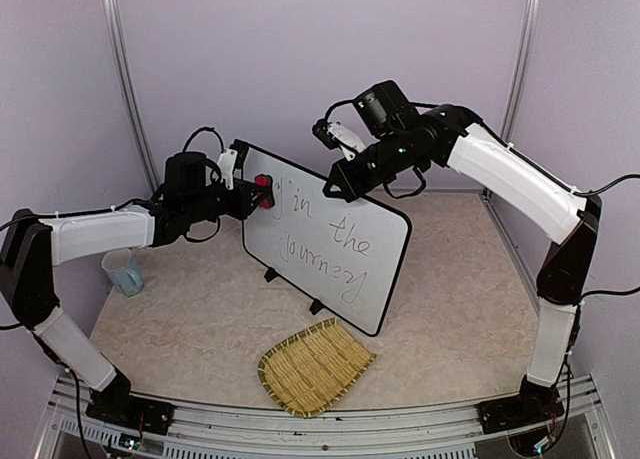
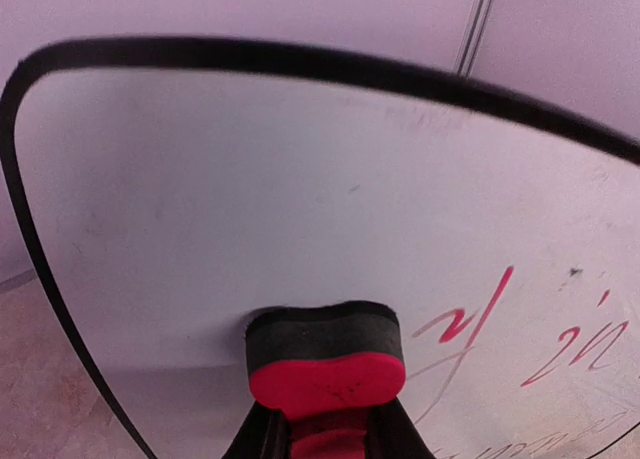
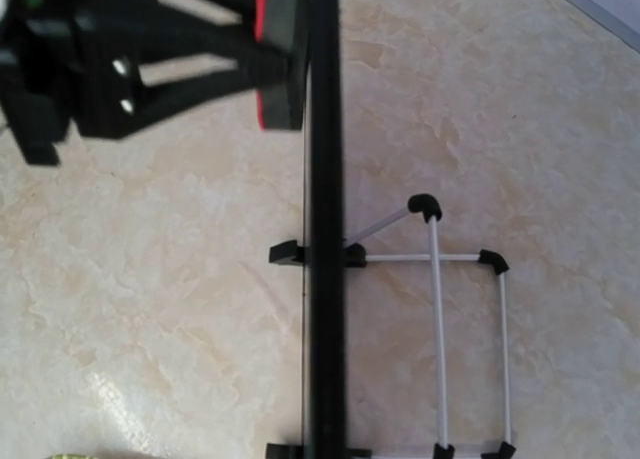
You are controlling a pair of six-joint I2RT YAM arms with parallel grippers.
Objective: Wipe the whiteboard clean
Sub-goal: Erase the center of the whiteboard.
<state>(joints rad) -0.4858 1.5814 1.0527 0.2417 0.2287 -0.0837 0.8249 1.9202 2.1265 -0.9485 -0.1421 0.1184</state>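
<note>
Whiteboard point(image 1: 345, 254) stands upright mid-desk point(image 1: 450, 309), bearing handwriting. My left pincer point(image 1: 257, 194) clamps a red-and-black eraser point(image 2: 325, 364) against its upper left face. My right pincer point(image 1: 335, 186) sits closed at its top rim.

L arm stretched in from left, forearm approx level, L gripper point(image 1: 256, 193) clamped on eraser point(image 2: 326, 374). R arm arched high from right, wrist tipped down toward centre, R gripper point(image 1: 333, 190) fully closed.

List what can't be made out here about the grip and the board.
- Right gripper: fingers outside the right wrist view, too small in the top view; grip on the whiteboard rim unclear.
- Board surface under the eraser: covered in every view.
- Cup contents: too small in the top view.
</note>
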